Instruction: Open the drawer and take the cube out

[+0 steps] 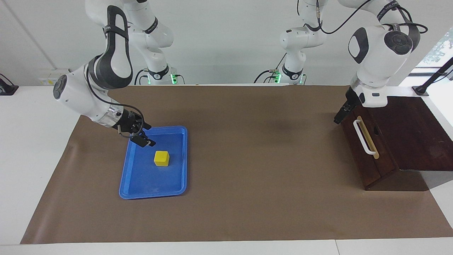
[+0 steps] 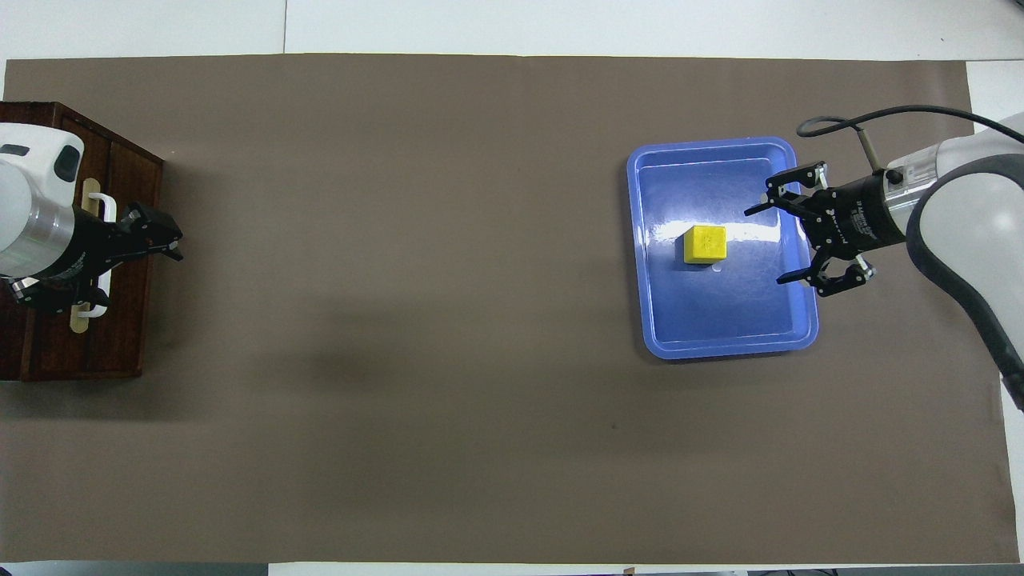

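The small yellow cube [image 1: 161, 158] [image 2: 705, 244] rests in the flat blue tray [image 1: 152, 191] [image 2: 720, 349]. My right gripper [image 1: 147, 136] [image 2: 765, 246] hangs open over the tray's rim toward the right arm's end, apart from the cube and holding nothing. The dark wooden drawer [image 1: 356, 145] [image 2: 128, 320] sits pushed shut in its box, with its white bar handle [image 1: 364, 138] [image 2: 90, 308] showing. My left gripper [image 1: 338, 119] [image 2: 164, 242] is raised over the drawer's front edge, clear of the handle, open and empty.
A brown mat [image 1: 265, 159] covers the table between the tray and the drawer box [image 1: 417, 134]. The box stands at the left arm's end of the table.
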Tool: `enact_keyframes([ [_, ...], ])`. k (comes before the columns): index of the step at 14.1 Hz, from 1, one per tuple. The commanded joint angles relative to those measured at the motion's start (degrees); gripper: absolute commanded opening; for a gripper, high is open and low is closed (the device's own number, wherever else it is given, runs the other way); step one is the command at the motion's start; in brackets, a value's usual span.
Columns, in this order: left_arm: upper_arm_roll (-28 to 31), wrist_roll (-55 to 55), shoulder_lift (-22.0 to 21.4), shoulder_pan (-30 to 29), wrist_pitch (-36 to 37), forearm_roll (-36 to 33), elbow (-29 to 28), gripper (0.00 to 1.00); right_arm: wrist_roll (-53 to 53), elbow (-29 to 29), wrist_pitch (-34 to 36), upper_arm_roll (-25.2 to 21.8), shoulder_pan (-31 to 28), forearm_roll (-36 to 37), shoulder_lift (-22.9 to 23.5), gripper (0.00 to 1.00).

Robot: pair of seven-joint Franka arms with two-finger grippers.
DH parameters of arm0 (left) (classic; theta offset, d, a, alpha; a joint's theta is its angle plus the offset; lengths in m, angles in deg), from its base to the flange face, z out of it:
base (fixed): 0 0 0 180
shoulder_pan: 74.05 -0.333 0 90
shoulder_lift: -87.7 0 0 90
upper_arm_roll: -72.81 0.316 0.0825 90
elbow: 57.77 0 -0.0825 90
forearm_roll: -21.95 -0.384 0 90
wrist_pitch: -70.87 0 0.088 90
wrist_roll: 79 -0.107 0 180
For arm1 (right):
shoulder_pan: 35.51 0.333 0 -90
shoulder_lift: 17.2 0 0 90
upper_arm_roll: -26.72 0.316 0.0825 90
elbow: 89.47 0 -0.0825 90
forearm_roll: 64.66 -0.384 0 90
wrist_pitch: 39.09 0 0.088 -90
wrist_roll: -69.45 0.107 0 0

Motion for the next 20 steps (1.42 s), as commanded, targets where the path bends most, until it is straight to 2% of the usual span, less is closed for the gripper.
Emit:
enact_keyframes([
  [1, 1.6, -14.91, 0.54, 3.41, 5.27, 0.95, 2.41, 1.0, -11.07, 5.33, 2.85, 1.04, 0.64, 7.8, -0.47, 1.0],
  [5, 3.88, -22.5, 2.56, 6.58, 7.38, 0.86, 4.96, 1.0, -25.42, 5.43, 3.9, 1.04, 1.17, 12.47, -4.59, 1.0],
  [9, 4.42, -25.77, 2.65, 6.94, 7.22, 0.86, 5.05, 1.0, -38.78, 5.95, 10.56, 1.04, 1.26, 20.12, -8.46, 1.0],
  [13, 3.97, -25.95, 2.3, 7.38, 7.48, 0.86, 5.05, 1.0, -53.89, 10.87, 16.82, 1.04, 1.43, 27.41, -8.65, 1.0],
  [20, 4.32, -28.32, 1.33, 7.64, 7.83, 0.6, 5.49, 1.0, -54.63, 10.44, 15.16, 0.69, 0.29, 27.34, -6.19, 1.0],
])
